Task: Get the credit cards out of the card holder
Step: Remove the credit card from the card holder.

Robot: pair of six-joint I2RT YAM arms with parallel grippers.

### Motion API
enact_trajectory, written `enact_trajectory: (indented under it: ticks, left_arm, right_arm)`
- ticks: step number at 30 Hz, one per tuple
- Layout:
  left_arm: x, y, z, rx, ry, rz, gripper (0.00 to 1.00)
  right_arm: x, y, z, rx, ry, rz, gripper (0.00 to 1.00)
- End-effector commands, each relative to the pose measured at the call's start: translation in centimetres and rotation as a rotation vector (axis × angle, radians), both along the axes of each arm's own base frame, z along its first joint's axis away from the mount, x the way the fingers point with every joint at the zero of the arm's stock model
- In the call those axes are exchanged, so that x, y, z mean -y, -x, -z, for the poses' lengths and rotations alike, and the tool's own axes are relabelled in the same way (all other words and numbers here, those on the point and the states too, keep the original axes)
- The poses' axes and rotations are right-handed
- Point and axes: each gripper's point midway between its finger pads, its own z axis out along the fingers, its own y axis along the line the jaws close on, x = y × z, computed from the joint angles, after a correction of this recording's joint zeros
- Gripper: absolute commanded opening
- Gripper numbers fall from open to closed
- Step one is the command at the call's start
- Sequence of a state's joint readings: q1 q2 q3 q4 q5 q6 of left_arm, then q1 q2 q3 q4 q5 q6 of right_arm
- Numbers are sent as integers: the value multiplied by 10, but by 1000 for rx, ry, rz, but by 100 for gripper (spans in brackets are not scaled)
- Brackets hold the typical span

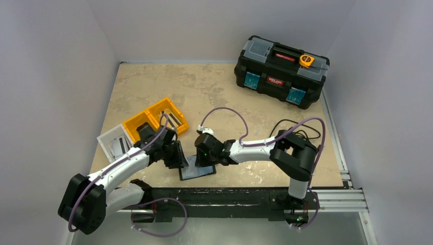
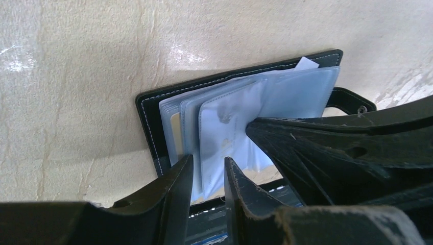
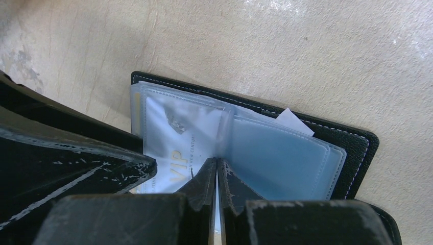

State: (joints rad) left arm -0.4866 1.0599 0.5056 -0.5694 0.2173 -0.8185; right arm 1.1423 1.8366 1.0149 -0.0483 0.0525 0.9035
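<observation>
Top external view: the left gripper point(image 1: 178, 156) reaches the open card holder point(image 1: 198, 172), which lies flat near the table's point(image 1: 230, 87) front edge. Its fingers point(image 2: 176, 189) straddle a clear sleeve point(image 2: 214, 132), but I cannot tell whether they pinch it. The credit cards point(image 3: 176, 171) sit in the sleeves, and the right gripper point(image 1: 201, 160) is pinched tight on the middle leaf point(image 3: 220, 135).

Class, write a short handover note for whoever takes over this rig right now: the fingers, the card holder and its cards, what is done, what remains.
Left gripper: open, fingers straddling the edge of a clear sleeve.
Right gripper: fingers closed, seemingly pinching a sleeve leaf at the fold.
Card holder: lying open on the table, near its front edge, between the two arms.
Cards: a VIP card sits inside its sleeve; a white slip pokes out by the back cover.
Done: holder opened.
Left: the cards still in the holder need pulling.
</observation>
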Motion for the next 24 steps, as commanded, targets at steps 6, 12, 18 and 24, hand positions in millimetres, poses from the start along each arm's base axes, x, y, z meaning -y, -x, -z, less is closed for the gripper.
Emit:
enact_trajectory:
  ticks: [6, 12, 18, 24]
  left_arm:
    - [4, 0, 9, 2, 6, 19, 29]
    - [15, 0, 10, 5, 31, 40, 28]
    - [27, -3, 5, 18, 36, 63, 19]
    - [27, -2, 1, 25, 16, 50, 6]
  right_arm:
    - [33, 18, 42, -69, 135, -13, 0]
    - [33, 19, 43, -70, 134, -18, 0]
    - [31, 18, 40, -63, 129, -22, 0]
    - [27, 16, 26, -48, 109, -26, 5]
